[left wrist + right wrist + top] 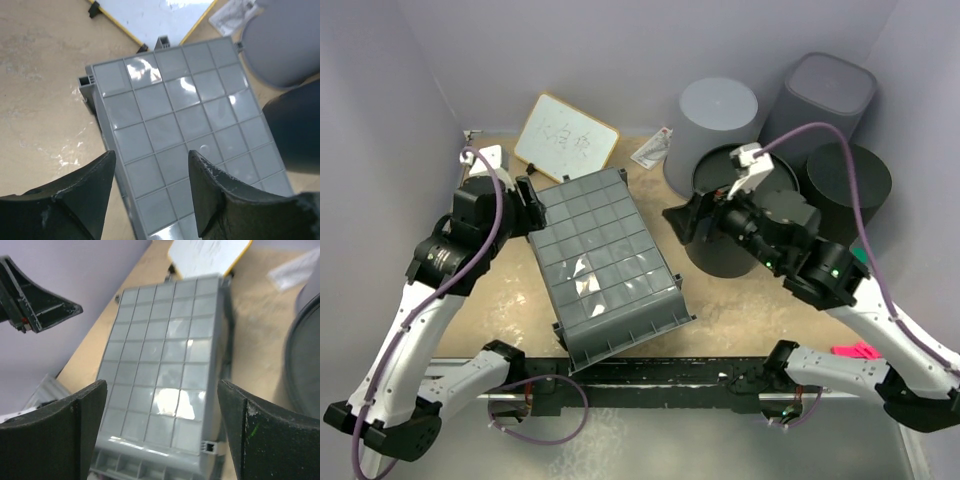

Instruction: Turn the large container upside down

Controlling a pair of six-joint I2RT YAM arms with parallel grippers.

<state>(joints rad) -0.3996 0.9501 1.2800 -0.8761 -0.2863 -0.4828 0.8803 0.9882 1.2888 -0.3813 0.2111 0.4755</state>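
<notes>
- Top external view: the tub [603,260] lies mid-table between the two arms. Its ribbed underside faces up and its rim is down on the table [500,300]. Its long side runs from far left to near right.
- A whiteboard [566,137] lies just beyond the tub's far end. In the left wrist view its corner sits right at the tub's edge; I cannot tell whether they touch.
- A small wrapper [651,148] lies near the board, to its right.
- A black bucket [720,255] stands close beside the tub's right side, with a grey bucket [718,115] behind it.
- A square bin [830,90] fills the far right corner, and a second black bucket [848,178] stands in front of it.
- A small pink thing [858,350] lies by the right arm near the table's front edge.
- The left claw [150,160] hangs over the tub's far left corner, jaws spread, with nothing between them.
- The right claw [160,390] hangs over the near black bucket's rim, apart from the tub. Its jaws are wide open and empty.
</notes>
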